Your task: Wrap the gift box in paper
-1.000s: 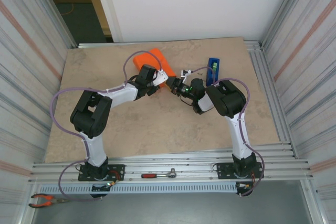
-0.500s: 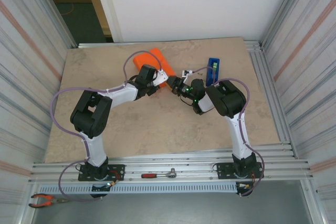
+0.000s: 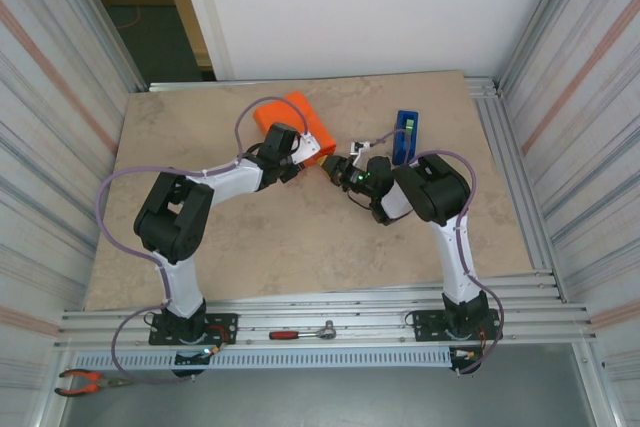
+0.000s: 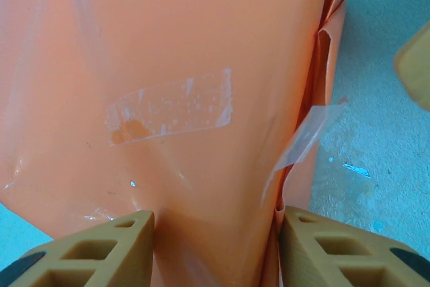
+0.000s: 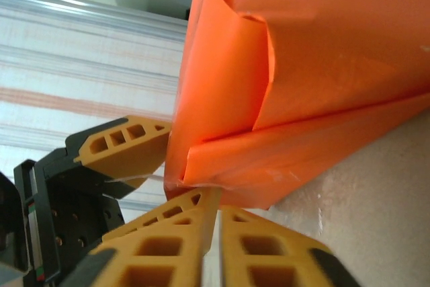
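Observation:
The paper (image 3: 290, 117) is bright orange and folded around the gift box, which is hidden inside it. In the left wrist view the paper (image 4: 201, 65) carries a clear tape patch (image 4: 171, 107), and a loose tape strip (image 4: 302, 142) hangs at its right edge. My left gripper (image 4: 215, 220) is shut on the wrapped package, one finger on each side; from above it (image 3: 308, 152) sits at the package's near right corner. My right gripper (image 5: 218, 196) has its fingers pressed together, tips touching the package's folded lower corner (image 5: 201, 166). In the top view it (image 3: 338, 169) is just right of the left gripper.
A blue tape dispenser (image 3: 405, 135) stands right of the grippers. The tan table (image 3: 250, 237) has open surface in front and to the left. A red-handled tool (image 3: 300, 332) and pliers (image 3: 85, 380) lie on the rail frame near the arm bases.
My right gripper has closed its fingers and shifted slightly toward the near side. The left gripper and the wrapped package have stayed put.

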